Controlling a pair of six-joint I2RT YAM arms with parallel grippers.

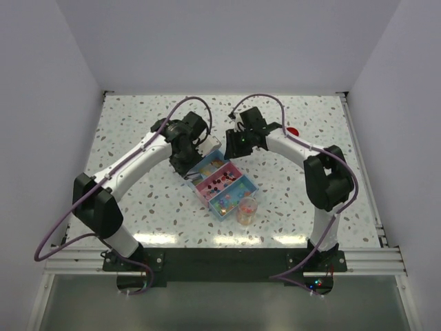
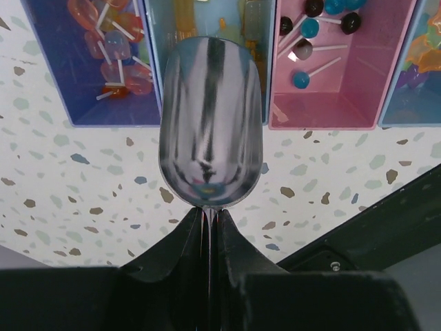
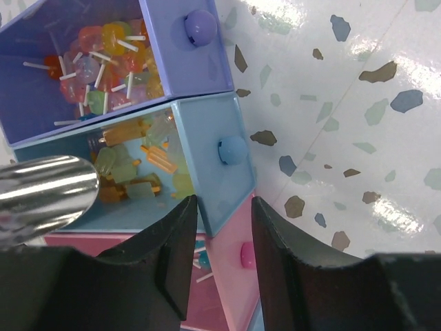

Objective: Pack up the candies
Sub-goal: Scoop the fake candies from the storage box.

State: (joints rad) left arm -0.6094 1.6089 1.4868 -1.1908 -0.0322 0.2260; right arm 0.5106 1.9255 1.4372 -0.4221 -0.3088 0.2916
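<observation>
Currently your left claw (image 2: pixel 210 217) is pinching the thin handle of a metal scoop (image 2: pixel 210 124), and the scoop is hanging empty over the light blue drawer (image 3: pixel 207 162). Your right claw (image 3: pixel 220 207) is standing spread, its fingers straddling that drawer's front wall below its knob (image 3: pixel 232 148); whether they are touching it is unclear. The candies (image 3: pixel 103 52) are lying in the drawers, and more are sitting in a clear cup (image 1: pixel 246 209) just beside the row.

Four drawers (image 2: pixel 324 123), one metal scoop (image 2: pixel 210 124) between the left fingers (image 2: pixel 176 255), one clear cup (image 1: pixel 246 209), one red lid (image 1: pixel 293 131), two arms (image 1: pixel 131 162).
</observation>
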